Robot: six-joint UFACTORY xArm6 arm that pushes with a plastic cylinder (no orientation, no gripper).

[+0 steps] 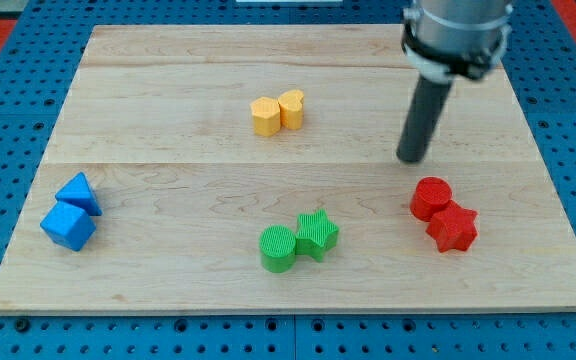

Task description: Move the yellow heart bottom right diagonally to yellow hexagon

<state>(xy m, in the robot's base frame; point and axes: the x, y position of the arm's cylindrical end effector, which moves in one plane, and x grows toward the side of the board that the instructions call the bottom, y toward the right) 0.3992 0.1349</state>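
The yellow hexagon (265,116) sits at the upper middle of the wooden board (168,100). The yellow heart (292,108) touches its right side, slightly higher in the view. My tip (410,158) is on the board well to the right of both yellow blocks and a little lower. It touches no block. The rod rises from it to the arm at the view's top right.
A red cylinder (431,198) and a red star (453,228) lie just below my tip. A green cylinder (278,248) and a green star (317,234) sit at the bottom middle. A blue triangle (78,193) and a blue cube (67,227) sit at the left.
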